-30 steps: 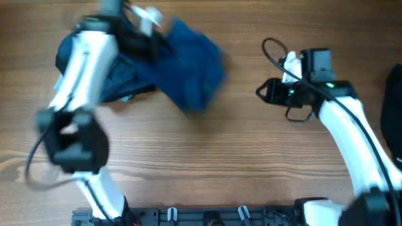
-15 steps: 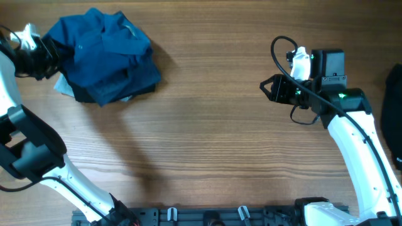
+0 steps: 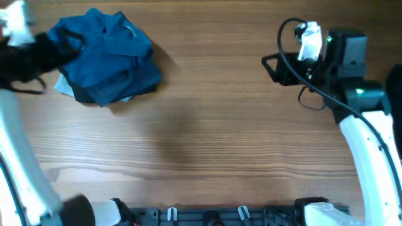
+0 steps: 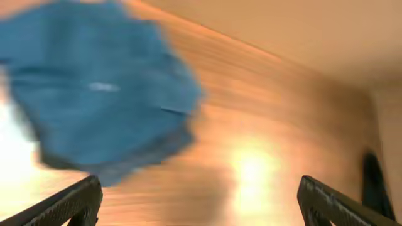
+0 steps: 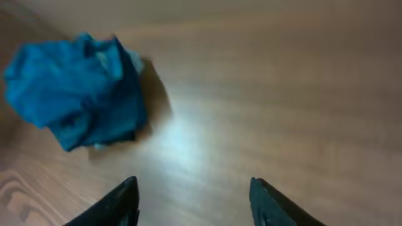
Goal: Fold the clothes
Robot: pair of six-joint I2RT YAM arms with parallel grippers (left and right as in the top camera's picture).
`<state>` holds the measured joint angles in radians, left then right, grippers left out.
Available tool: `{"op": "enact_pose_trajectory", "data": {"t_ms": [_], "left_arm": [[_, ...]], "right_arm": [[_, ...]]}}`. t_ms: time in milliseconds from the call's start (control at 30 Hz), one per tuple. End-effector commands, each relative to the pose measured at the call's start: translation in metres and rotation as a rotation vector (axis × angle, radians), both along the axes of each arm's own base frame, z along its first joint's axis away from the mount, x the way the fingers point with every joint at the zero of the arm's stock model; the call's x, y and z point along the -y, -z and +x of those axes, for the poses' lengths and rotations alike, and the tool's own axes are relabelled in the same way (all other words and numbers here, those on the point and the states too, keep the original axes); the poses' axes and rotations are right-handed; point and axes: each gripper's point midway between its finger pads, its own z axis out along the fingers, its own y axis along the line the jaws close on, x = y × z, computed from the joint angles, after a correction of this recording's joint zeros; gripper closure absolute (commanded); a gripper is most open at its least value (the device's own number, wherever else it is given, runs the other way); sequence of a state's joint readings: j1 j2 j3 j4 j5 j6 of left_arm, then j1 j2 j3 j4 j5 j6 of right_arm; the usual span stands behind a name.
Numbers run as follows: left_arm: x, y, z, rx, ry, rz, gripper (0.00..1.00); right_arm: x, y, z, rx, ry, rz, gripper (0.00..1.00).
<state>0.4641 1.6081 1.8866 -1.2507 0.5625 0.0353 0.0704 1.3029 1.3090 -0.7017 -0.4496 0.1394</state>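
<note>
Clothes (image 3: 107, 53): a rumpled heap on the far left of the desk (image 3: 213, 138); a cobalt-blue garment lies on top; darker blue cloth shows under its near edge; a pale blue scrap (image 3: 63, 85) peeps out at the heap's near left corner; the heap is bunched, not folded flat
Left gripper (image 4: 200, 188): at the far left edge of the desk, just left of the heap; in the overhead view it is a dark blur, and whether it touches the cloth I cannot tell; jaws released and spread wide; the two fingers (image 4: 69, 204) sit at the bottom corners of the wrist view with only desk between them; the heap lies ahead of them, apart from the tips
Right gripper (image 3: 271, 68): on the far right side of the desk, well apart from the heap, pointing left towards it; jaws released, parted, grasping nothing; its wrist view shows both dark fingertips (image 5: 125, 201) over bare wood, with the blue heap at the upper left
Right arm (image 3: 367, 144): white, rising from the near right corner; a black cable (image 3: 280, 37) loops over its wrist
Left arm (image 3: 19, 157): white, blurred, along the left edge
Dark shape (image 3: 394, 94): at the right edge of the desk, cut off by the frame; too little shows to name it
Rail (image 3: 207, 216): black, along the near edge of the desk
</note>
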Motion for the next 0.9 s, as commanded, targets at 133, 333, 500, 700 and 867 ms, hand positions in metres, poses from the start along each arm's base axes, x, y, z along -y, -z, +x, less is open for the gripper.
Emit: {"op": "enact_pose_trajectory", "data": {"t_ms": [133,333,500,700,867], "left_arm": [[0.122,-0.025,-0.096,-0.103,0.127,0.378,0.00],[0.170,-0.028,-0.114,-0.063,0.280,0.413,0.00],[0.175,-0.028,-0.111,-0.052,0.292,0.411,0.00],[0.175,-0.028,-0.111,-0.052,0.292,0.411,0.00],[0.175,-0.028,-0.111,-0.052,0.292,0.411,0.00]], "right_arm": [[0.000,-0.089,-0.054,0.254,-0.035,0.003,0.00],[0.003,-0.072,-0.091,0.139,-0.035,0.000,0.00],[0.003,-0.056,-0.090,0.014,0.024,0.067,0.01],[0.002,-0.037,-0.074,-0.086,0.058,0.097,0.00],[0.008,-0.025,-0.067,-0.108,0.097,0.047,0.00]]}}
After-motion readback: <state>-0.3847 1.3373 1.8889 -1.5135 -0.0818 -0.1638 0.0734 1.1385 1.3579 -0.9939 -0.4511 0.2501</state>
